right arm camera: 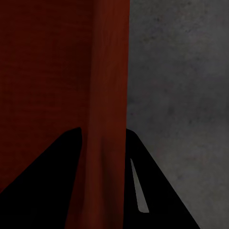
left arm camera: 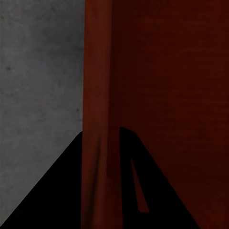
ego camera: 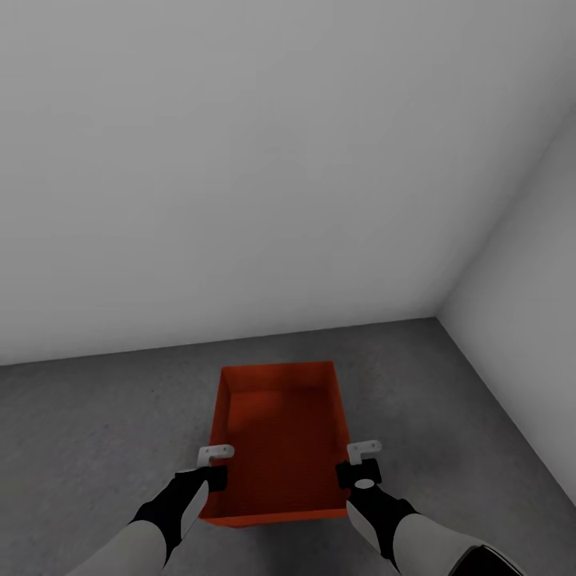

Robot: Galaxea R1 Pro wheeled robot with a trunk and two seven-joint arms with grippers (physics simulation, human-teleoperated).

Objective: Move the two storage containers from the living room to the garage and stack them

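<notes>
Head view: one orange-red storage container (ego camera: 280, 436) sits low in the middle of the picture, over the dark grey concrete floor (ego camera: 96, 432), its open top facing up and its far end pointing toward the pale grey wall (ego camera: 240, 160) at twelve o'clock. Whether it is resting on the concrete or held just clear of it, I cannot tell. The left gripper (ego camera: 214, 464) is at the container's nine o'clock side, on the long wall near the close end; the right gripper (ego camera: 364, 462) mirrors it at three o'clock. And the wrist cameras settle the grip: on the left, the red side wall (left arm camera: 98, 119) runs straight down between the two dark fingers (left arm camera: 52, 191), jaws pinching it, one finger inside the bin, one outside over the concrete. Same story on the right, the wall (right arm camera: 107, 119) clamped between the fingers (right arm camera: 157, 191). A second pale wall (ego camera: 528, 320) closes the corner at two o'clock.
</notes>
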